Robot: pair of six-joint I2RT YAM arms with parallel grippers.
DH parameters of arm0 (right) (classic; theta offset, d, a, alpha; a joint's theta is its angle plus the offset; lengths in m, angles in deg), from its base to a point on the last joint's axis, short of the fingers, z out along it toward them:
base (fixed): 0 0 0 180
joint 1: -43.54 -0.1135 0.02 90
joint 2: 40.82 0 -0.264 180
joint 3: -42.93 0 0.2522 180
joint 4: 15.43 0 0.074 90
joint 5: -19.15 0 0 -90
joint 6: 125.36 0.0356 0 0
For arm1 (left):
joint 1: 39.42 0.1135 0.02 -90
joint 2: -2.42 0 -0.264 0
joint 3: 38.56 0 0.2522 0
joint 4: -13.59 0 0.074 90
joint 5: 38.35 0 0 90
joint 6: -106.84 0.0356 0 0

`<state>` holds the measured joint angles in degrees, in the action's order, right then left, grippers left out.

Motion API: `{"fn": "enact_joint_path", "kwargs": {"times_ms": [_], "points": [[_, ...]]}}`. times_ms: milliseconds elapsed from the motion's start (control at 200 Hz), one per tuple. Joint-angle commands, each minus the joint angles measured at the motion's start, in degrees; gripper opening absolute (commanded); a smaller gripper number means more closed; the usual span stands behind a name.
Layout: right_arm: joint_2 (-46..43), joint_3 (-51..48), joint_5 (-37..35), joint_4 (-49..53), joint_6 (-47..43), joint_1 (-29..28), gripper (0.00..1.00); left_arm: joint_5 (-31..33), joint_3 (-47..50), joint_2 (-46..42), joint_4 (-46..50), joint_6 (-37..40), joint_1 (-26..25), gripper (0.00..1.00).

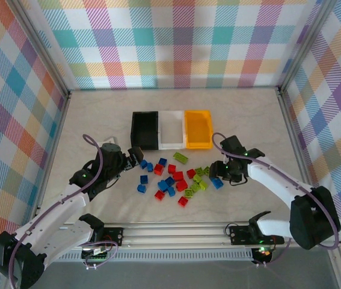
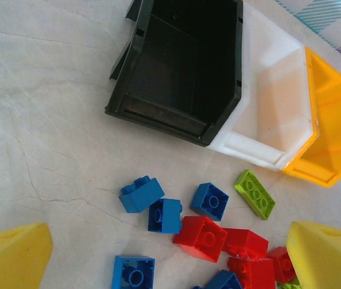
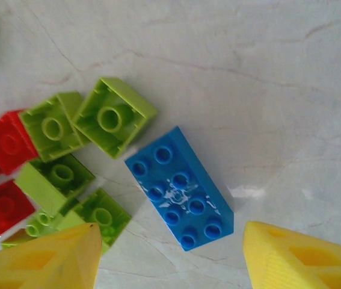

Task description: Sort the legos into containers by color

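**Top view.** The desk (image 1: 98,114) carries three bins in a row, side against side, at its middle and nearer the far edge: black bin (image 1: 145,129) left, white bin (image 1: 171,129) centre, orange bin (image 1: 198,128) right. The legos (image 1: 170,180) lie loose on the desk on the near side of the bins, in red, blue and green. The left end effector (image 1: 135,155) is at the left margin of the scatter, just beside the near edge of the black bin. The right end effector (image 1: 218,176) is at the right margin, on the near side of the orange bin.

**Left wrist view.** The yellow fingers (image 2: 14,256) stand wide apart and hold nothing. Blue and red legos and one green plate (image 2: 254,192) lie on the desk ahead. The three bins are beyond them.

**Right wrist view.** The fingers stand apart and clamp nothing. A blue brick (image 3: 179,195) with eight studs lies flat on the desk between them, touching neither. Green bricks (image 3: 113,117) and red bricks (image 3: 5,141) lie just beside it, to its left.
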<state>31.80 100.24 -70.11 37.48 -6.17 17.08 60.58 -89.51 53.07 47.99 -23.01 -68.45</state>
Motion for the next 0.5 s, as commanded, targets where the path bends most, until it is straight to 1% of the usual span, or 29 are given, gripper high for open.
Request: {"fn": "enact_joint_path", "kwargs": {"times_ms": [0, 320, 495], "points": [[2.56, -0.98, -1.98, 2.24, -0.13, -1.79, 0.65, -0.75, 0.54, -0.38, -0.58, -0.77, 1.18, 1.00], [9.26, 0.34, -6.45, -0.67, -2.61, -2.54, 0.66, -1.31, 1.59, -1.00, -0.43, -1.23, 2.28, 1.00], [12.71, 2.09, -6.79, -1.37, -3.17, -3.30, 0.65, -1.59, 1.68, -0.97, -0.18, -1.19, 2.67, 1.00]]}}
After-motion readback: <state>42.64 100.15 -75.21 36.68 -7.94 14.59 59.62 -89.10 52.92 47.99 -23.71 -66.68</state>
